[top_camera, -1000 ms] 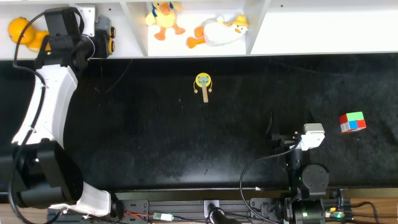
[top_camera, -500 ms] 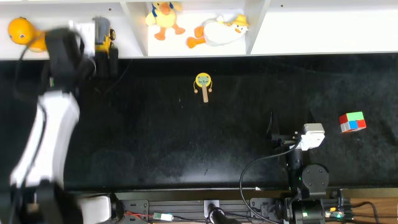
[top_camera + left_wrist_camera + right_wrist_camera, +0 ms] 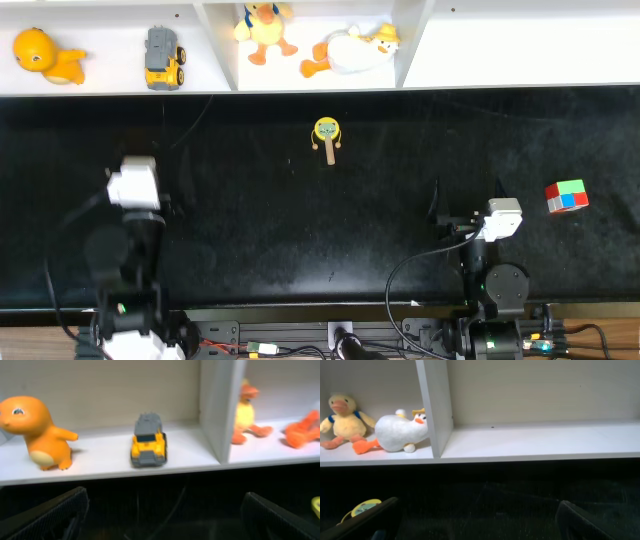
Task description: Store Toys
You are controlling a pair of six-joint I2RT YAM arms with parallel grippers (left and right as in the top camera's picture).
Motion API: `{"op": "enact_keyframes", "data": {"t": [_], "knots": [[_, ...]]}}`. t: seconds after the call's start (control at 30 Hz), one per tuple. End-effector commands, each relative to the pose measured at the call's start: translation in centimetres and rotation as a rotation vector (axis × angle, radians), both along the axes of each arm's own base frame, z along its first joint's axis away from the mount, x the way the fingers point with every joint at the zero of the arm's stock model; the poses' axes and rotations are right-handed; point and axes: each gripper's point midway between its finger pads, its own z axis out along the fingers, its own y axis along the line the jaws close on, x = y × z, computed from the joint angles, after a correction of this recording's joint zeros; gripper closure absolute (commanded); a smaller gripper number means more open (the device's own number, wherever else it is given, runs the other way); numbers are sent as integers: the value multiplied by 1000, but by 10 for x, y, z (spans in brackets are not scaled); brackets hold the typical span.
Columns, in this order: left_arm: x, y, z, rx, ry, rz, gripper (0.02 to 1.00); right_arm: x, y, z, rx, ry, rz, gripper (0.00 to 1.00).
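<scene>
Currently the shelf's [image 3: 520,50] left compartment holds an orange figure [image 3: 45,55] and a yellow truck [image 3: 162,58], and the middle one a yellow duck [image 3: 265,30] and a white goose [image 3: 352,50]. The left gripper [image 3: 165,510] and the right gripper [image 3: 480,520] both gape wide, holding nothing.

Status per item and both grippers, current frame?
orange dinosaur toy: upright in left shelf compartment
yellow toy truck: on its wheels, same compartment
yellow duck plush: sitting in middle compartment
white duck plush: lying in middle compartment
paddle toy: flat on table, not stored
colour cube: on table, not stored
left gripper: open, empty
right gripper: open, empty
</scene>
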Motion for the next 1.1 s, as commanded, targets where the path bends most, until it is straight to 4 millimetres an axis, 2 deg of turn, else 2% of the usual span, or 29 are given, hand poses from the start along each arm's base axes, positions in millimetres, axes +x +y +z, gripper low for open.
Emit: {"op": "enact_keyframes", "data": {"t": [0.03, 0.17, 0.3, 0.37, 0.53, 1.1], "knots": [[-22, -19, -8, 27, -90, -77, 20, 0, 0, -4, -3, 1, 3, 5], [-33, -30, -23, 99, -67, -109, 23, 0, 0, -4, -3, 1, 3, 7], [-41, -24, -43, 110, 6, -78, 20, 0, 0, -4, -3, 1, 3, 7], [-41, -18, -42, 97, 8, -43, 20, 0, 0, -4, -3, 1, 4, 5], [-41, -19, -42, 22, 10, -43, 20, 0, 0, -4, -3, 1, 3, 5], [-41, -19, -42, 22, 10, -43, 20, 0, 0, -4, -3, 1, 3, 5]]}}
